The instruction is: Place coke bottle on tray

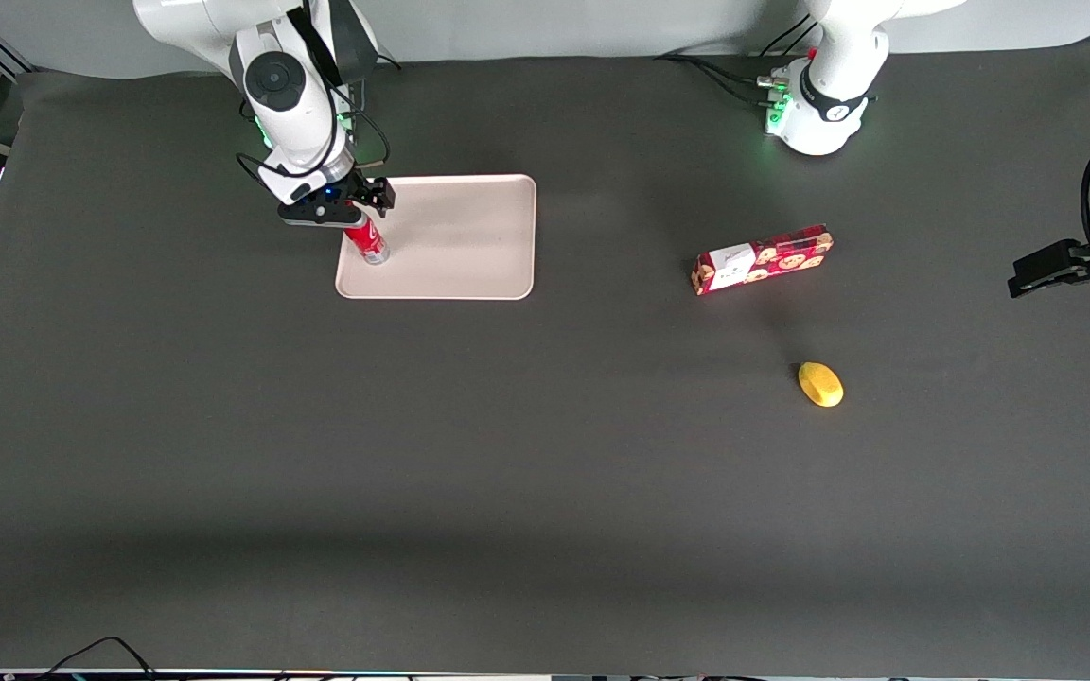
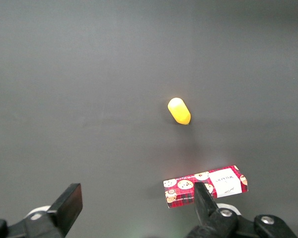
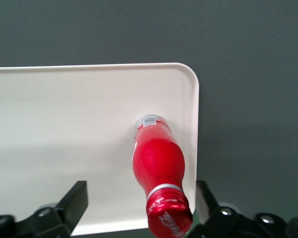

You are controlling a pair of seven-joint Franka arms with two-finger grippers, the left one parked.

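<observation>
The coke bottle [image 1: 368,242] is small and red and stands on the pale pinkish-beige tray [image 1: 469,236], near the tray's edge at the working arm's end. It stands upright. My right gripper [image 1: 354,210] is directly above it, around its top. In the right wrist view the bottle [image 3: 158,158] rests base-down on the tray [image 3: 64,124] close to its rounded corner. The gripper [image 3: 140,192] is open. The red cap sits close to one finger, and a wide gap separates it from the other finger [image 3: 75,199].
A long red cookie box [image 1: 761,258] and a yellow lemon-like object [image 1: 820,384] lie on the dark table toward the parked arm's end; the lemon is nearer the front camera. Both also show in the left wrist view, box [image 2: 206,186] and lemon [image 2: 179,110].
</observation>
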